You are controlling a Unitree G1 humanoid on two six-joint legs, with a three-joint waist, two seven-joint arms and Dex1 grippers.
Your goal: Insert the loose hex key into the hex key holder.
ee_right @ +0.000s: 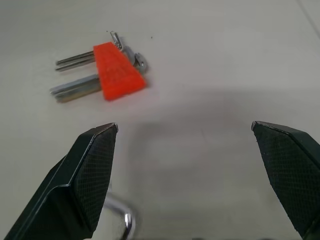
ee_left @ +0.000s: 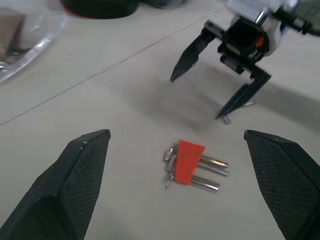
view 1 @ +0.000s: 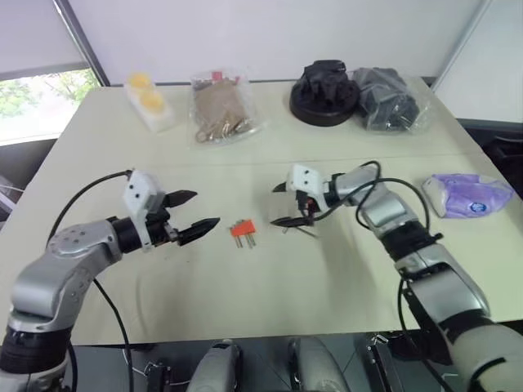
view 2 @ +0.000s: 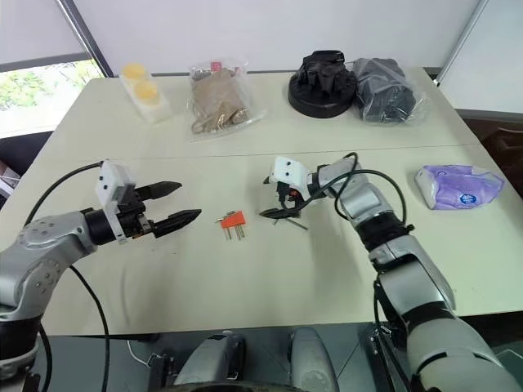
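Left eye view: on table (view 1: 270, 278), left gripper (view 1: 198, 211) with fingers wide, holding nothing, just left of hex key holder (view 1: 242, 229). Right of holder, right gripper (view 1: 282, 204) also wide and empty, lower fingertip at loose hex key (view 1: 304, 229) on tabletop. Farther right, purple packet (view 1: 470, 194); at far edge, bags and black objects.

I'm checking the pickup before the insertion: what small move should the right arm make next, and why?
Probably lower the right gripper a little and close it on the thin grey L-shaped loose hex key. Its fingers stand open right over that key on the beige table, and nothing is held. The red-orange plastic hex key holder lies apart, between both grippers, in front of the open left gripper.
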